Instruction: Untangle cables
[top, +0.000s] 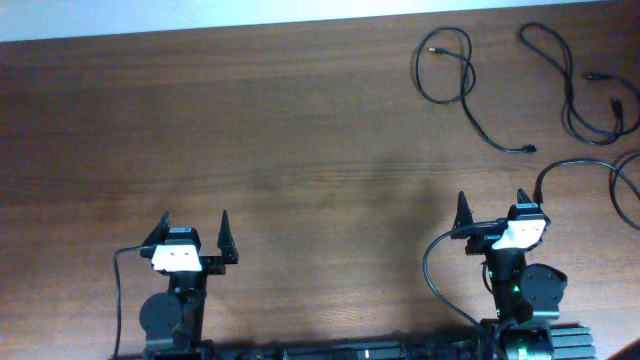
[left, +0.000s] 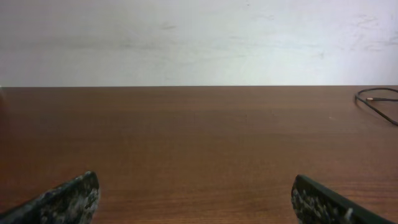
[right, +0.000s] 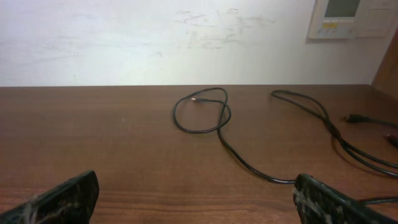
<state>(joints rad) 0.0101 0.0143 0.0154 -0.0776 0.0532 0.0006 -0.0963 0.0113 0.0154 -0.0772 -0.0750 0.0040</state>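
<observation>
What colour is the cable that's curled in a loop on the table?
Black; the looped cable shows best in the right wrist view.

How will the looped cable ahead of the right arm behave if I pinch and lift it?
Probably floppy: the looped cable lies in soft curves flat on the table, so both ends would likely droop. Being thin, it is likely light. Pushed, it should slide and bend rather than roll, and its self-crossing loop may change shape.
</observation>
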